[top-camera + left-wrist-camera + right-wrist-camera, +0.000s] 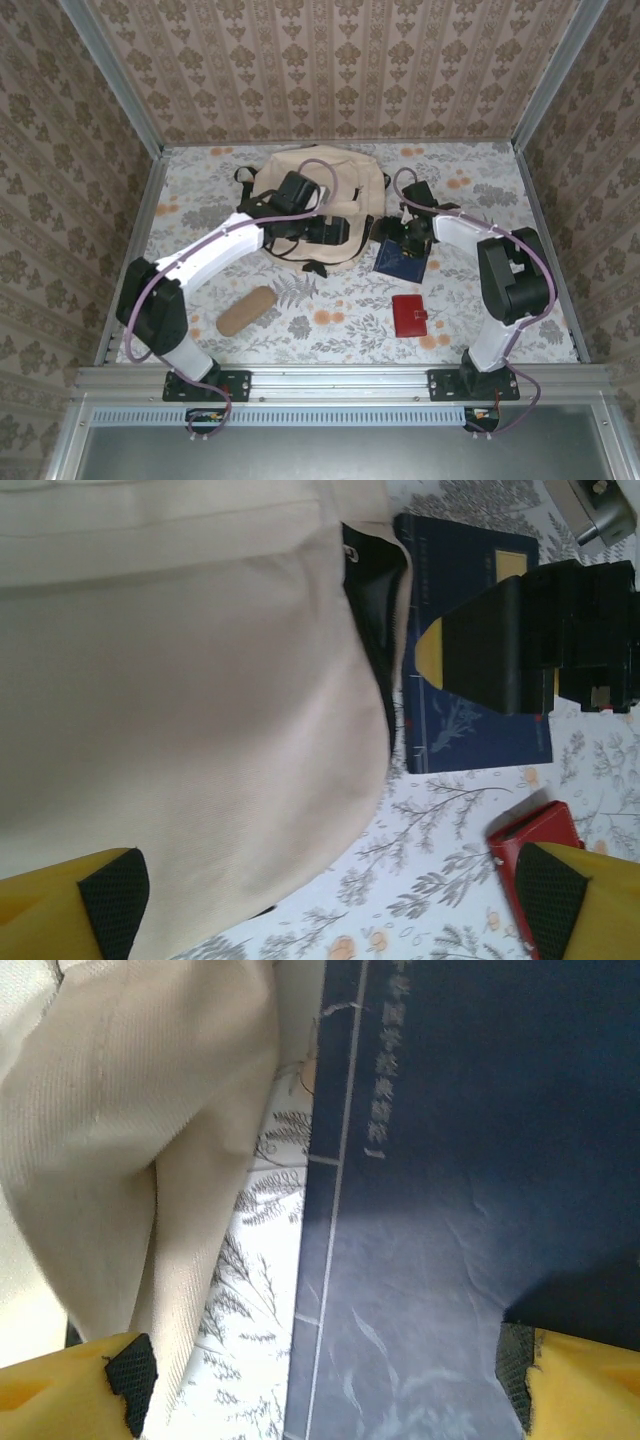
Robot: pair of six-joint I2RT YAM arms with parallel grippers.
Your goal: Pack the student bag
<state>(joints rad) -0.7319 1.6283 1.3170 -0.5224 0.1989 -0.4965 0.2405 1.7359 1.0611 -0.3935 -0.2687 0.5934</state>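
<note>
The student bag [320, 185], a large cream backpack with black straps, lies at the back middle of the table. My left gripper [335, 232] hovers over its right edge, open; in the left wrist view the bag [180, 700] lies under my left gripper [330, 895], whose yellow, black-padded fingertips [110, 895] stand wide apart with nothing between them. My right gripper [402, 240] is open just above a dark blue book [400, 265] beside the bag. In the right wrist view the book [470, 1210] lies under my right gripper [322, 1365], with the bag's fabric [130, 1140] at the left.
A red wallet [410, 315] lies in front of the book, well away from my left gripper. A tan cylindrical pouch [247, 310] lies at the front left. Patterned walls close in the table on three sides.
</note>
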